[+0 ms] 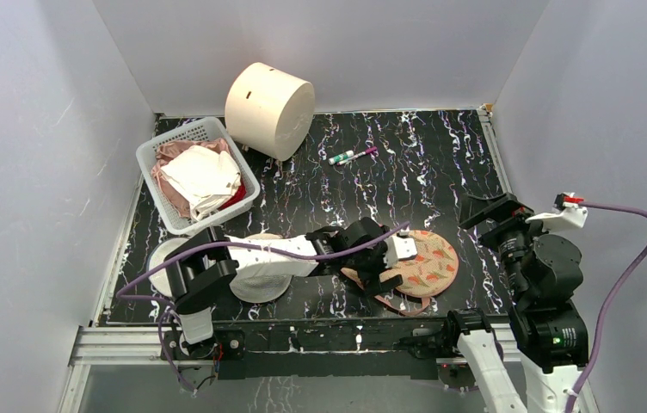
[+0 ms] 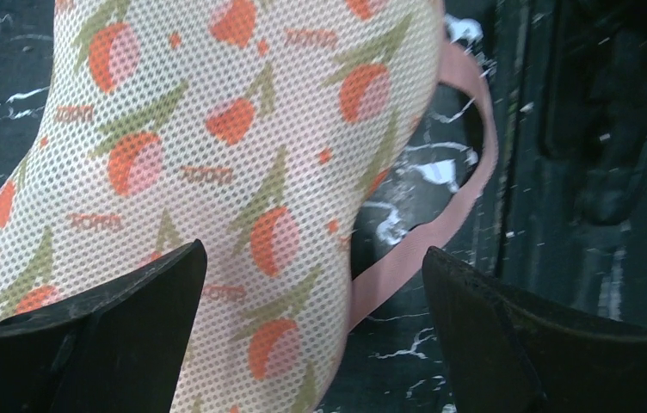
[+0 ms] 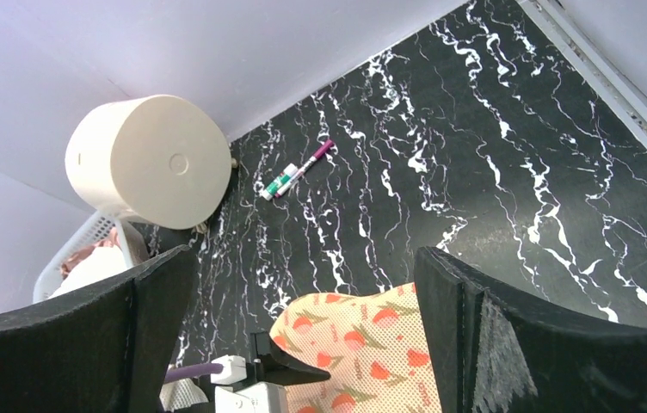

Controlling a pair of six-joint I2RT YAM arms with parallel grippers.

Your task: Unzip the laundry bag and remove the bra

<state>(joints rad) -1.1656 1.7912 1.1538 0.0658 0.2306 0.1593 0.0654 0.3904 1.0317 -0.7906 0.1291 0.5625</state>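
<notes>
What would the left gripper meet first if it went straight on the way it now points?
Most likely the laundry bag: its patterned mesh fills the space ahead, between the open jaws of the left gripper. How near it lies is unclear.

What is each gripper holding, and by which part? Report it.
Nothing is held. The left gripper stands open over the laundry bag, not closed on it; the right gripper is open in the air.
</notes>
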